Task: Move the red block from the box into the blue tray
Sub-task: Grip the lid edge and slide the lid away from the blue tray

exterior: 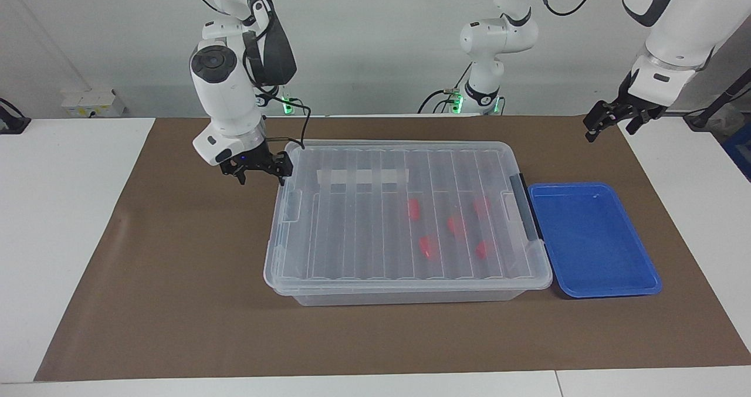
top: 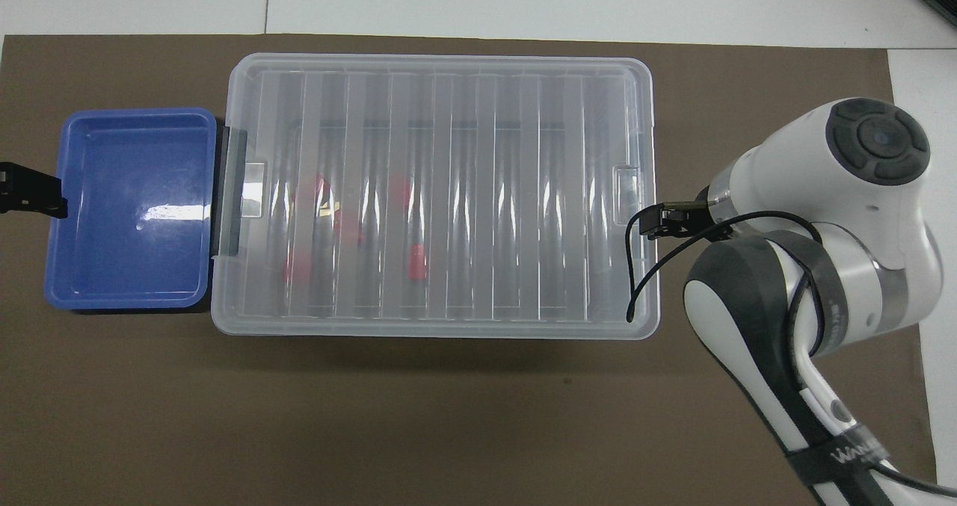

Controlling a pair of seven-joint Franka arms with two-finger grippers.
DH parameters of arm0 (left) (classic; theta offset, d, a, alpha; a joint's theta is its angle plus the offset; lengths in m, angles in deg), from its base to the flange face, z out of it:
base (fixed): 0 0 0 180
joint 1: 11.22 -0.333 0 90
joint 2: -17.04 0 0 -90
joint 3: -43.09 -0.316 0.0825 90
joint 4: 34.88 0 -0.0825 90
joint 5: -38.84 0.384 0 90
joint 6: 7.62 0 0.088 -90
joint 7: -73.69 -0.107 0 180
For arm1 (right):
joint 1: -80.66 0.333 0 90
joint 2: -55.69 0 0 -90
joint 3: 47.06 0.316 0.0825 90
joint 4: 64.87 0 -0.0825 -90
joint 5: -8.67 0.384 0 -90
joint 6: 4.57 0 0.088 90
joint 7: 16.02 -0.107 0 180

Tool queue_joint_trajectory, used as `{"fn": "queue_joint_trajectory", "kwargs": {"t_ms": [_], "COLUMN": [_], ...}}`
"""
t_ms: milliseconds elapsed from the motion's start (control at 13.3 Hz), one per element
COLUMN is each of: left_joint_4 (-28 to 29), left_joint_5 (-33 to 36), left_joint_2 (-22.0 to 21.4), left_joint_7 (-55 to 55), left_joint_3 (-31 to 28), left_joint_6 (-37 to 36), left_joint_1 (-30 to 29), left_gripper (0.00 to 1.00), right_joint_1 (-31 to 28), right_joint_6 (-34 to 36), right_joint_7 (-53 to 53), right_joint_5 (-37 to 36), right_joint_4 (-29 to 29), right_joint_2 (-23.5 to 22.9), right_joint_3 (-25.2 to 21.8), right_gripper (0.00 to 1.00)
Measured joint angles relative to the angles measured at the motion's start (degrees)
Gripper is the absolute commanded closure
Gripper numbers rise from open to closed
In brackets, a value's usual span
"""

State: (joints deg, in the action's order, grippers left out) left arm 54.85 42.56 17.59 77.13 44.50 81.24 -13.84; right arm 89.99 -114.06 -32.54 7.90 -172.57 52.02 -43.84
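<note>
The box (exterior: 352, 233) is a clear bin with its ribbed lid closed; it also shows in the overhead view (top: 448, 192). Several red blocks (exterior: 413, 208) lie inside it, seen through the lid, toward the tray's end (top: 417, 261). The blue tray (exterior: 592, 238) is empty and stands beside the box's black-handled end (top: 127, 207). My right gripper (exterior: 261, 171) is open and empty, raised beside the box's other end (top: 665, 222). My left gripper (exterior: 610, 121) (top: 30, 192) is open and empty, raised over the mat's edge by the tray.
A brown mat (exterior: 176, 268) covers the table under the box and tray. A whitish reflection shows on the lid. A black handle (exterior: 525, 206) sits on the box's end next to the tray. A cable hangs from the right wrist over the lid's corner (top: 632, 282).
</note>
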Motion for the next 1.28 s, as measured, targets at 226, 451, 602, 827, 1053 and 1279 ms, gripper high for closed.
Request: {"fn": "queue_joint_trajectory", "kwargs": {"t_ms": [226, 451, 602, 827, 1053, 1279], "left_joint_4": [0.00, 0.00, 0.00, 0.00, 0.00, 0.00], "left_joint_5": [0.00, 0.00, 0.00, 0.00, 0.00, 0.00], "left_joint_2": [0.00, 0.00, 0.00, 0.00, 0.00, 0.00], "left_joint_7": [0.00, 0.00, 0.00, 0.00, 0.00, 0.00], "left_joint_3": [0.00, 0.00, 0.00, 0.00, 0.00, 0.00], "left_joint_6": [0.00, 0.00, 0.00, 0.00, 0.00, 0.00], "left_joint_1": [0.00, 0.00, 0.00, 0.00, 0.00, 0.00], "left_gripper": [0.00, 0.00, 0.00, 0.00, 0.00, 0.00], "right_joint_1": [0.09, 0.23, 0.34, 0.15, -1.59, -4.54], "right_joint_6": [-2.52, -4.35, -4.47, -4.22, -1.89, -0.09], "right_joint_7": [0.00, -0.83, -1.04, 0.96, 4.36, 8.20], "right_joint_5": [0.06, 0.11, 0.12, 0.12, 0.12, 0.11], "right_joint_4": [-0.43, -1.52, -2.21, -2.60, -2.82, -3.25], "right_joint_2": [0.02, 0.03, 0.06, 0.33, 1.10, 1.82], "right_joint_3": [0.06, 0.14, 0.23, 0.24, 0.02, -0.08], "right_gripper": [0.00, 0.00, 0.00, 0.00, 0.00, 0.00]}}
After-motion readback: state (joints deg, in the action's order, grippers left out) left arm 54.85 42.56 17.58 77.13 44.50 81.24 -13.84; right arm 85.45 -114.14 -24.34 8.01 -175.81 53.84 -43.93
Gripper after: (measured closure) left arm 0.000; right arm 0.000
